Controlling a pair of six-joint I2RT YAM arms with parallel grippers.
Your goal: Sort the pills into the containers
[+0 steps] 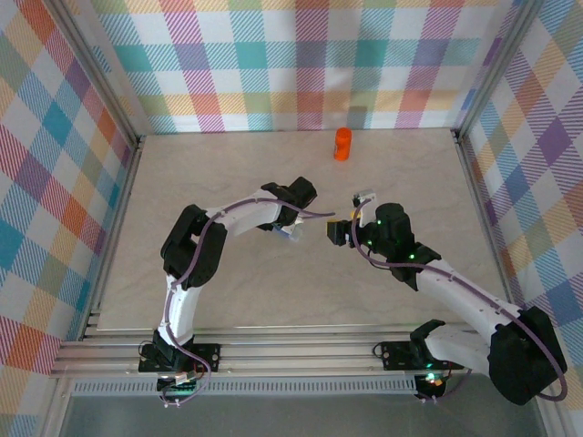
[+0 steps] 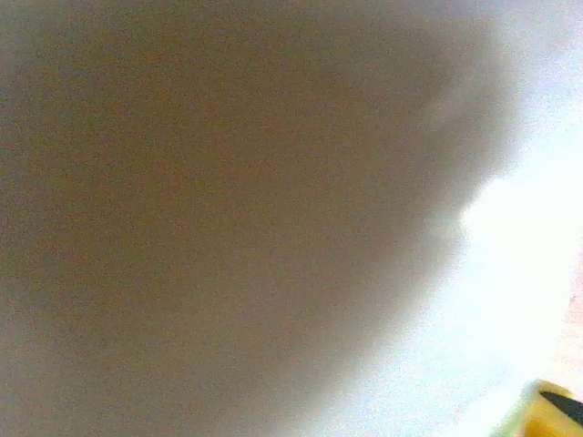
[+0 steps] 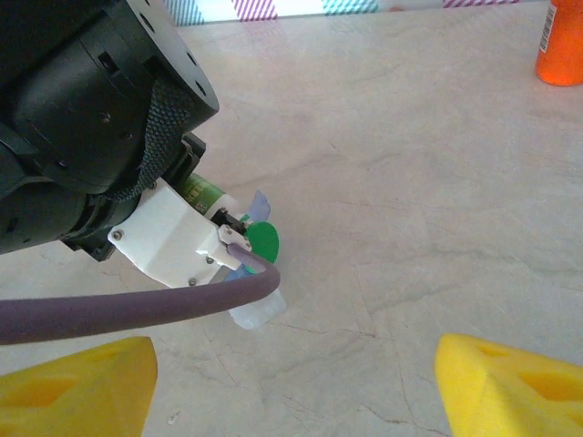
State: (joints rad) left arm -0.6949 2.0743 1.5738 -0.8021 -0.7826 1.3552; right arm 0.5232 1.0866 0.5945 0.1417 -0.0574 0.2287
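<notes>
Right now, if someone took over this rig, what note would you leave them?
Left gripper: jaws shut on the clear bottle with the green cap, at mid-table.
Right gripper: jaws open, empty, facing that bottle.
Orange bottle: upright near the far edge of the table, apart from both arms.
Done: clear bottle gripped.
Left: the sorting itself. I cannot tell whether any pills are in a container yet.

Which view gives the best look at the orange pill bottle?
Top external: the orange pill bottle stands whole and upright near the back wall. Right wrist crops the bottle at the frame's top corner, label showing. Left wrist is too blurred to tell.
</notes>
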